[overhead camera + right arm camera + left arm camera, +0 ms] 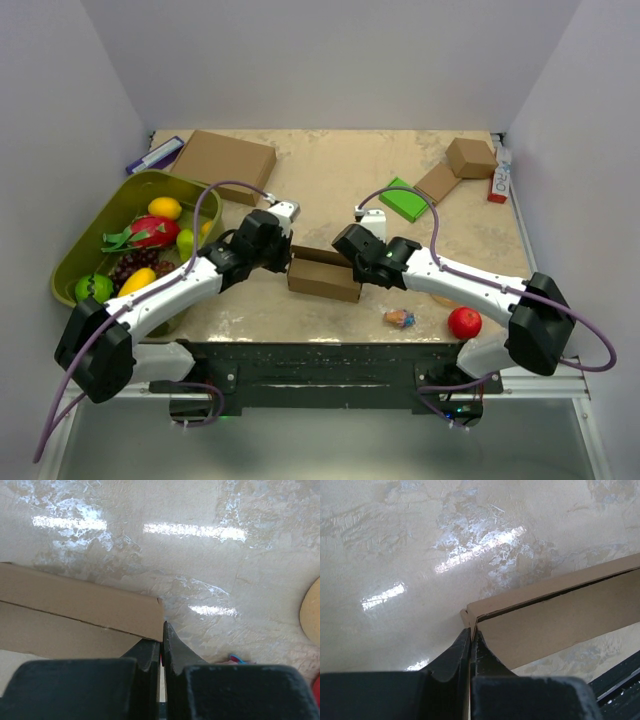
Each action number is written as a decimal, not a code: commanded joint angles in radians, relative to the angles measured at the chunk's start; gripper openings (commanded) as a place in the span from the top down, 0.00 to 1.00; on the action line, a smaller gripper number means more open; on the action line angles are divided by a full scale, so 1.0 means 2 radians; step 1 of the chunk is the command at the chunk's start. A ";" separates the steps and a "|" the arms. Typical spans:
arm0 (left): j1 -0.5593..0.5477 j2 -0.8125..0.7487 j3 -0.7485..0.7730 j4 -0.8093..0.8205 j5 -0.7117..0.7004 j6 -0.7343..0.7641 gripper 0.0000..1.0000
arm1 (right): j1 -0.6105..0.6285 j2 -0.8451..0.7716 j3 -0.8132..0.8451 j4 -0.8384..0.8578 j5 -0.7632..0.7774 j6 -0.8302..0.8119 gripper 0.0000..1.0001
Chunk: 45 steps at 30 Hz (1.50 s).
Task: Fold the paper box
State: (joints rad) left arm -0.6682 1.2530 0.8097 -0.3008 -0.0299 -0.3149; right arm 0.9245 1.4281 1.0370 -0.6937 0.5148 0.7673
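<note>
The paper box (323, 275) is a slim brown cardboard box lying on the table between the two arms. My left gripper (288, 262) is at its left end. In the left wrist view the gripper (471, 632) is shut on a thin cardboard wall at the box's corner, and the paper box (560, 615) runs off to the right. My right gripper (352, 270) is at the box's right end. In the right wrist view that gripper (161, 630) is shut with a sliver of cardboard between its fingers, and the paper box (75, 605) lies to its left.
A green tray (95, 225) of fruit stands at the left. A larger brown box (222, 165) lies at the back left. A small cube box (470, 157), a flat brown piece (437, 183) and a green block (404, 199) lie at the back right. A red ball (464, 322) and a small wrapped item (400, 319) sit near the front edge.
</note>
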 commanded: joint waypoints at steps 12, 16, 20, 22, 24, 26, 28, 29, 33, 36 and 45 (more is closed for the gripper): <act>-0.035 0.023 0.021 0.021 -0.009 -0.024 1.00 | 0.003 0.008 -0.004 0.003 0.014 0.013 1.00; -0.037 0.023 0.022 0.022 -0.010 -0.034 1.00 | 0.003 0.008 -0.005 0.005 0.014 0.014 1.00; -0.039 0.022 0.025 0.031 0.005 -0.045 1.00 | 0.003 0.012 -0.005 0.006 0.013 0.013 1.00; -0.039 0.019 0.027 0.029 0.005 -0.047 1.00 | 0.003 0.012 -0.005 0.004 0.015 0.014 1.00; -0.039 0.015 0.032 0.028 -0.002 -0.046 1.00 | 0.003 0.009 -0.005 -0.001 0.019 0.015 1.00; -0.039 0.010 0.036 0.030 -0.003 -0.044 1.00 | 0.003 0.004 -0.004 -0.003 0.023 0.017 1.00; -0.039 0.010 0.038 0.035 -0.002 -0.043 1.00 | 0.003 -0.001 0.000 -0.005 0.026 0.017 1.00; -0.039 0.012 0.038 0.037 -0.002 -0.041 1.00 | 0.003 -0.003 0.001 -0.006 0.026 0.014 1.00; -0.039 0.030 0.042 0.038 -0.002 -0.034 1.00 | 0.003 -0.010 0.001 -0.003 0.023 0.011 0.97; -0.039 0.036 0.042 0.040 -0.001 -0.019 1.00 | 0.002 -0.021 0.001 -0.003 0.024 0.003 0.79; -0.039 0.038 0.048 0.035 0.008 0.025 1.00 | 0.005 -0.106 0.005 -0.007 0.042 -0.053 0.24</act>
State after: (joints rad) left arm -0.7410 1.3262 0.8604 -0.2699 -0.0444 -0.3183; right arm 0.9249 1.3228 1.0367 -0.7334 0.5632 0.7292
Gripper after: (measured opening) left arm 0.021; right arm 0.727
